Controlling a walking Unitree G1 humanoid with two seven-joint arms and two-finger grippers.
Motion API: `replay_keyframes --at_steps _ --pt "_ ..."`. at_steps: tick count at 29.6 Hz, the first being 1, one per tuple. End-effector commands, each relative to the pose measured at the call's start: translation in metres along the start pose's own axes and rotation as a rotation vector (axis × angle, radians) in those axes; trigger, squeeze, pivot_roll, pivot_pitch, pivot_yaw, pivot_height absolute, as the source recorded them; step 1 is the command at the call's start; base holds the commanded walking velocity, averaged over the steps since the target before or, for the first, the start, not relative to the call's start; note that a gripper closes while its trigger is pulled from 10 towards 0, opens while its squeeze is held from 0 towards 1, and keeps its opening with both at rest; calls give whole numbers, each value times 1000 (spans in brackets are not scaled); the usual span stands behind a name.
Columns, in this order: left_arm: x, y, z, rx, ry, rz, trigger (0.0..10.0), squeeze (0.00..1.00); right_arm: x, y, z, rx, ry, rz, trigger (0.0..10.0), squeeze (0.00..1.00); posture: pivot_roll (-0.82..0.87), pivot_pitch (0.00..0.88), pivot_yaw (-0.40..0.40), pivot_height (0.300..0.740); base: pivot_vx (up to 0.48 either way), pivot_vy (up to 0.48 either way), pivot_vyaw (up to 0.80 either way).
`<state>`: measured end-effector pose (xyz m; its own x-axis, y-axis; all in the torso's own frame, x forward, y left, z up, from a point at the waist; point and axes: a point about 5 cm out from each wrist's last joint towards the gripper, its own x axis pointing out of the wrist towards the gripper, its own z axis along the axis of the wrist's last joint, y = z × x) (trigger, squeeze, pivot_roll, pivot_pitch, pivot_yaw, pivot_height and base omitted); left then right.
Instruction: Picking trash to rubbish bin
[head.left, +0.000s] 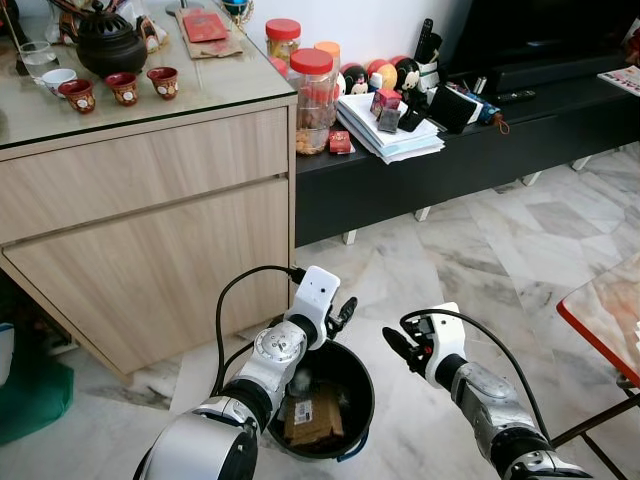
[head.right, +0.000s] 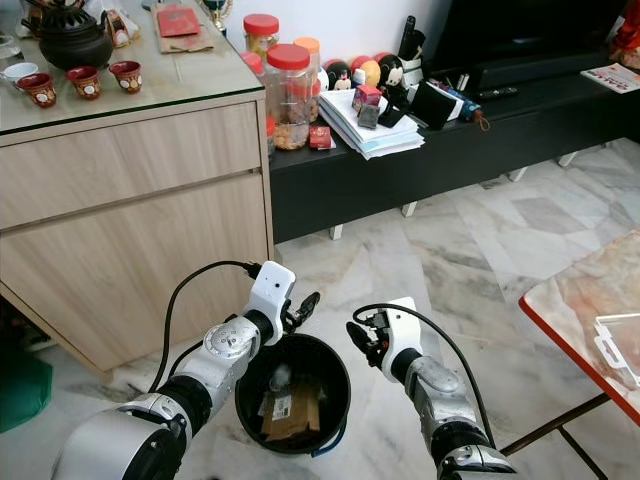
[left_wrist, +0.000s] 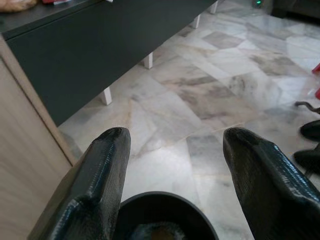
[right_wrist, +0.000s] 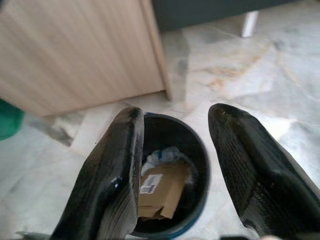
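The bin (head.right: 293, 397), a round black pail on the marble floor (head.right: 480, 260), stands before the cabinet's (head.right: 130, 210) lower right corner. Its near rim is just inside the frame edge in the left eye view, and the left arm covers part of its left rim. Inside lies the trash (right_wrist: 160, 192): a brown cardboard piece bearing a white label, with a pale crumpled item behind it; what lies deeper is in shadow and cannot be made out.

The left gripper (head.left: 343, 314) hangs above the bin's far rim, its jaws held wide apart and holding nothing. In the left wrist view only a dark arc of the bin shows between the fingers (left_wrist: 97, 185). The right gripper (head.right: 360, 335) hovers just beside the bin's right rim, apart from it, jaws likewise spread and empty; its fingers (right_wrist: 112, 175) frame the bin in the right wrist view.

Behind, a black low bench (head.left: 520, 135) carries jars (head.left: 312, 100), papers (head.left: 395, 135) and small items too small to identify. A red-edged table (head.right: 590, 300) is cut off at the right edge.
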<state>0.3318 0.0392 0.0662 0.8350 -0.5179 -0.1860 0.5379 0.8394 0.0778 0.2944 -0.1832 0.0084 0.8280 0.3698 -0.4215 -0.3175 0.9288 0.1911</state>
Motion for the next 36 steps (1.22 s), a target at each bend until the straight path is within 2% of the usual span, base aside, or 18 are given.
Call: replay_keyframes --at_steps 1,5,6,7,9,11,12,13,16,17,18,23,24,30,36 --pt "-8 -4 -19 -2 56 11 10000 0 -8 -13 -8 28 10 -89 10000 0 -104 121 -85 740 0 0 0" --pt "-25 9 -46 -21 150 103 10000 0 -19 -29 -18 50 47 -229 10000 0 -95 127 -87 740 0 0 0" --pt "-35 16 -60 -27 204 144 10000 0 -26 -37 -26 66 74 -313 10000 0 -90 129 -90 740 0 0 0" --pt "-35 16 -60 -27 204 144 10000 0 -26 -37 -26 66 74 -313 10000 0 -90 129 -90 740 0 0 0" --pt "-58 27 -89 -46 325 242 10000 0 -40 -50 -40 98 112 -439 10000 0 -89 128 -90 740 0 0 0" --pt "-71 31 -104 -60 389 293 10000 0 -46 -53 -48 118 128 -468 10000 0 -84 125 -92 740 0 0 0" --pt "-85 33 -118 -84 444 334 10000 0 -53 -55 -58 126 150 -501 10000 0 -86 119 -93 740 0 0 0" --pt "-85 33 -118 -84 444 334 10000 0 -53 -55 -58 126 150 -501 10000 0 -86 119 -93 740 0 0 0" --pt "-105 31 -138 -83 526 358 10000 0 -64 -56 -74 140 193 -545 10000 0 -90 106 -88 740 0 0 0" --pt "-118 27 -151 -87 577 370 10000 0 -73 -56 -87 155 235 -578 10000 0 -87 100 -87 740 0 0 0" --pt "-118 27 -151 -87 577 370 10000 0 -73 -56 -87 155 235 -578 10000 0 -87 100 -87 740 0 0 0" --pt "-144 22 -172 -163 681 458 10000 0 -92 -52 -116 201 322 -637 10000 0 -90 86 -85 740 0 0 0" --pt "-152 21 -178 -194 709 498 10000 0 -100 -50 -128 224 365 -663 10000 0 -90 86 -85 740 0 0 0" --pt "-155 18 -180 -218 705 515 10000 0 -109 -44 -142 262 392 -684 10000 0 -77 70 -83 740 0 0 0" --pt "-152 15 -178 -228 682 501 10000 0 -108 -48 -137 272 364 -702 10000 0 -82 51 -77 740 0 0 0"
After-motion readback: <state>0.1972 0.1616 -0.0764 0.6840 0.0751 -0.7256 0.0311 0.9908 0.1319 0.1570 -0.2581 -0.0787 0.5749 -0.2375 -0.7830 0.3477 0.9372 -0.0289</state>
